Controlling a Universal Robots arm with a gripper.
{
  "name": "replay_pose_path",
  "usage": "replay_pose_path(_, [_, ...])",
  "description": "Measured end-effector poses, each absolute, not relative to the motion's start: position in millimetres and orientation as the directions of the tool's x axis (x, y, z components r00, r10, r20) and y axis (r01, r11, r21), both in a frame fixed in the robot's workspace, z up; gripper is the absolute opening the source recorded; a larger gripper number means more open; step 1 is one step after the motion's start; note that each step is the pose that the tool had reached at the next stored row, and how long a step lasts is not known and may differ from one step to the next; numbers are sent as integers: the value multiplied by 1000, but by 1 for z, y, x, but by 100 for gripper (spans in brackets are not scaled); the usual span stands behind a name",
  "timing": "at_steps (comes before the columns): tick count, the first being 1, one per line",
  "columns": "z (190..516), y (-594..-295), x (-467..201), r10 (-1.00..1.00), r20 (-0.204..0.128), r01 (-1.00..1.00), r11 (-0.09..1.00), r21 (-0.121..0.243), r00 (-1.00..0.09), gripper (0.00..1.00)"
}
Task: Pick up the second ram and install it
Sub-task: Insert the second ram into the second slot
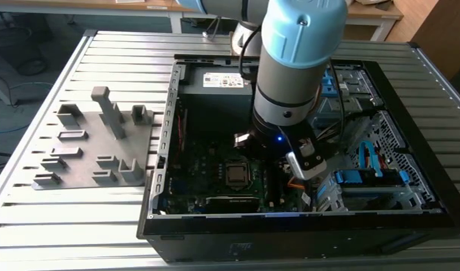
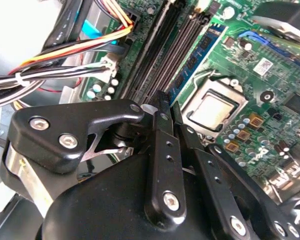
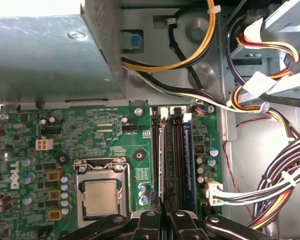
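Observation:
The second ram (image 2: pixel 200 50) is a blue strip with black chips. It stands on edge in the memory slot nearest the processor (image 2: pixel 212 107) on the green motherboard. In the first wrist view the second ram (image 3: pixel 161 150) is a thin pale edge between the black slots. My gripper (image 2: pixel 169 102) sits at the near end of that strip, its two black fingers (image 2: pixel 160 130) close together with the strip's end running in between them. The gripper (image 3: pixel 163 214) lines up with the same slot. In the exterior view my arm (image 1: pixel 290 73) reaches down into the open computer case (image 1: pixel 169 113).
Bundled cables (image 3: pixel 280 180) run beside the slots on the side away from the processor (image 3: pixel 101 197). The grey power supply box (image 3: pixel 45 55) is at the board's far edge. A grey parts fixture (image 1: pixel 94 141) lies on the slatted table at the exterior view's left.

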State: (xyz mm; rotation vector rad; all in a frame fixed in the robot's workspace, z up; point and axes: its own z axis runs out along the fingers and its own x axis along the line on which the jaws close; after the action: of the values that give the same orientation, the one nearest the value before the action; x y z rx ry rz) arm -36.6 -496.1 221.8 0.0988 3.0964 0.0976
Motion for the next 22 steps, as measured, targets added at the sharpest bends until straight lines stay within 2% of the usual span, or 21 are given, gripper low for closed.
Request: replay_pose_path(22, [216,-495,-31,64,-42,62,997,38,-997,14])
